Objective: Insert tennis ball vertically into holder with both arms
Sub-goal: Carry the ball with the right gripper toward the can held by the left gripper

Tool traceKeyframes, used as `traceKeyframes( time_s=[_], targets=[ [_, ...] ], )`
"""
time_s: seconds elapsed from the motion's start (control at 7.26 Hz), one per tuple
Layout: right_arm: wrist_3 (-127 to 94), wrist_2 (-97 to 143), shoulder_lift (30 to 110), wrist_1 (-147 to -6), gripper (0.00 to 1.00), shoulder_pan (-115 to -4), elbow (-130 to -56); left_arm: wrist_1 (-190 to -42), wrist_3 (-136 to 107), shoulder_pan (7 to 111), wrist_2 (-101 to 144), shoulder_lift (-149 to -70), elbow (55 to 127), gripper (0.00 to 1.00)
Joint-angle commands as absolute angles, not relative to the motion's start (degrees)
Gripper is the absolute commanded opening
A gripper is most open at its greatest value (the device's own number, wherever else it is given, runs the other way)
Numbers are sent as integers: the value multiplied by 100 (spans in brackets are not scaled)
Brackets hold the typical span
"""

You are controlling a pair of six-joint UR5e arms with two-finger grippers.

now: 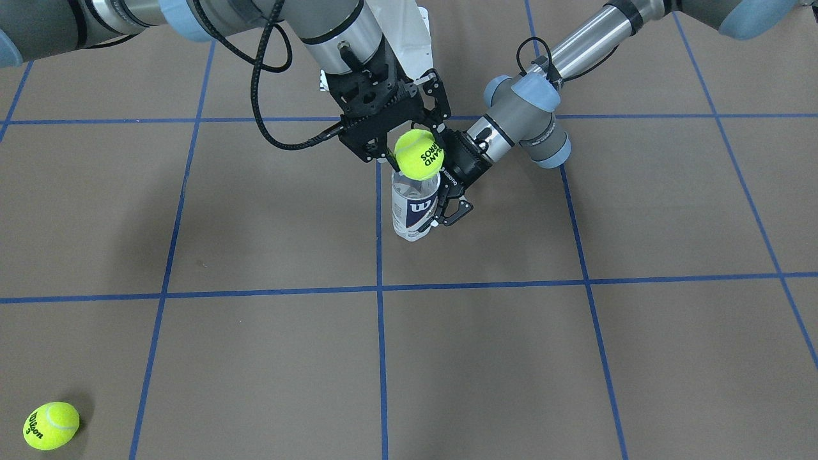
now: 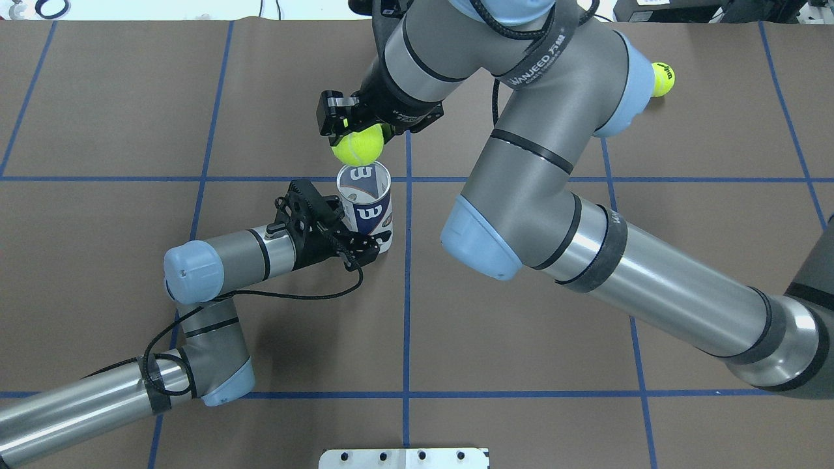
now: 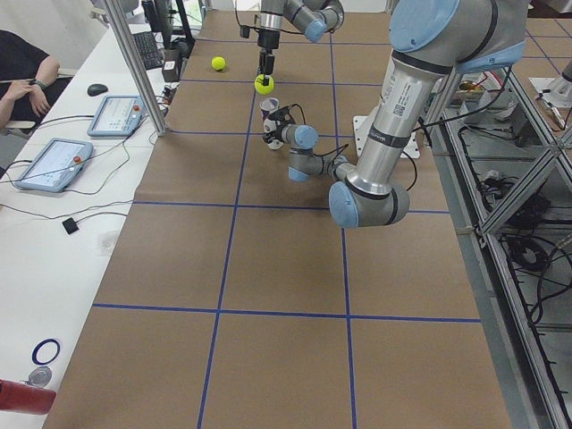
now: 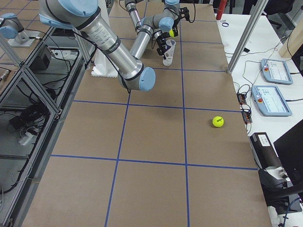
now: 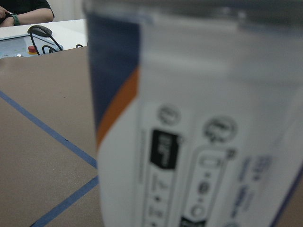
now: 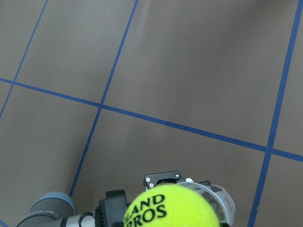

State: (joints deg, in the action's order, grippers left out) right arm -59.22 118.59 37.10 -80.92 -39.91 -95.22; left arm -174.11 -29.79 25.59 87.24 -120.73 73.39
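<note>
Overhead exterior: left gripper (image 2: 343, 225) clamps the holder (image 2: 366, 207) low on its wall, steadying it upright on the table (image 2: 684, 215), mouth up. That lets the right gripper (image 2: 355, 135), closed around the tennis ball (image 2: 357, 146) just above the rim, lower it straight in.

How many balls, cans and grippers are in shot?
Tennis balls: 2, held ball and loose ball
Cans: 1, can
Grippers: 2, right gripper and left gripper
Total: 5
</note>
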Motion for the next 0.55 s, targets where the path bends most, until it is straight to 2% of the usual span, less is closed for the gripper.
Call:
traceKeyframes(
  time_s=[0.0, 0.41],
  targets=[
    [-5889, 11751, 3656, -8086, 0, -3990, -9282, -17411, -2979, 2558, 8728, -12085, 7348, 75],
    [-5915, 11751, 3665, -8095, 0, -3946, -9272, -17411, -2979, 2558, 8719, -12103, 7374, 75]
  ],
)
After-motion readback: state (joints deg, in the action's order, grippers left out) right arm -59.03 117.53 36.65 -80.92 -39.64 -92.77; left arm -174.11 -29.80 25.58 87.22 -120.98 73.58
